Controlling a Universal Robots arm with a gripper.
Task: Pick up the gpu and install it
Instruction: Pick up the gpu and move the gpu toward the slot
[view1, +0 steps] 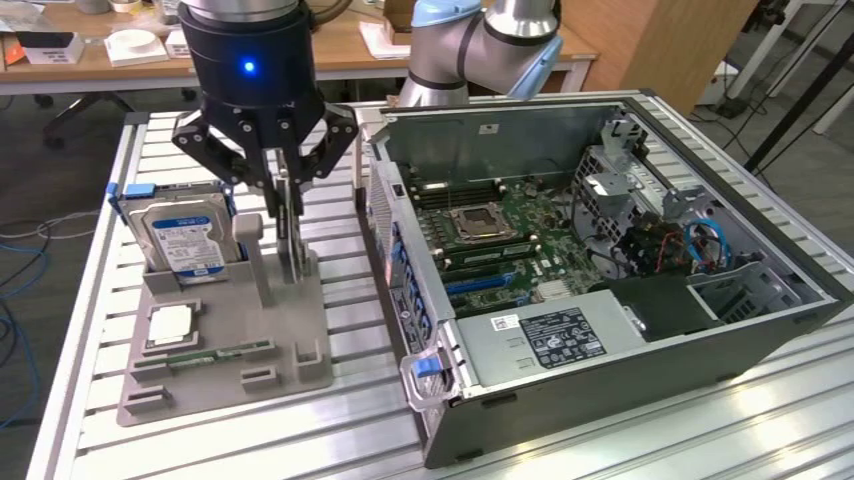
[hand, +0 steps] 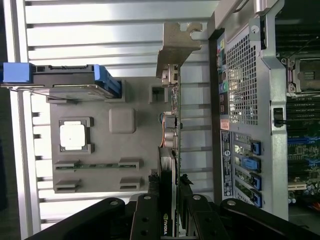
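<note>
The gpu (view1: 295, 243) is a thin dark card standing on edge over the grey parts holder (view1: 227, 385). In the wrist view the gpu (hand: 172, 125) shows edge-on, its silvery bracket end (hand: 175, 47) pointing away from me. My gripper (view1: 284, 197) hangs straight down over the card and is opening around it. My gripper (hand: 169, 202) has one black finger (hand: 148, 215) on each side of the card's near end. I cannot tell whether the card's lower edge still rests in the holder. The open PC case (view1: 747, 345) lies just to the exterior view's right.
The holder also carries an upright hard drive (view1: 187, 240) in a blue frame, a CPU (view1: 171, 325) and a RAM stick (view1: 220, 353). The case's rear wall (hand: 245, 75) with its blue slot latches runs close beside the card. The motherboard (view1: 494, 240) lies exposed inside.
</note>
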